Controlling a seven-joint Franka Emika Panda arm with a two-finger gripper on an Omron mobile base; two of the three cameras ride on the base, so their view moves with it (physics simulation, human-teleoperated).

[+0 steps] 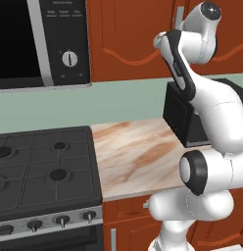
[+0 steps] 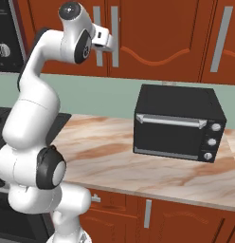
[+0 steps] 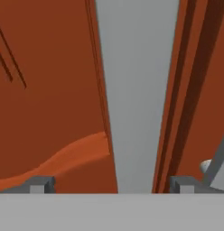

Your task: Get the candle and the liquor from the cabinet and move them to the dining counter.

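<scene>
Cabinet [image 3: 50,90] door handle [image 3: 136,90] between spread fingers [image 3: 40,184].

No legible text; microwave [image 1: 42,41] panel labels blurred.

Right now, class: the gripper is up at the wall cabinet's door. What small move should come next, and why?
Probably ease forward and close on the silver handle. The gripper is open with the handle between its fingertips, and the cabinet doors look shut, so nothing inside can be reached yet.

red-brown cabinet [image 2: 152,38], arched doors shut, silver handles
</scene>
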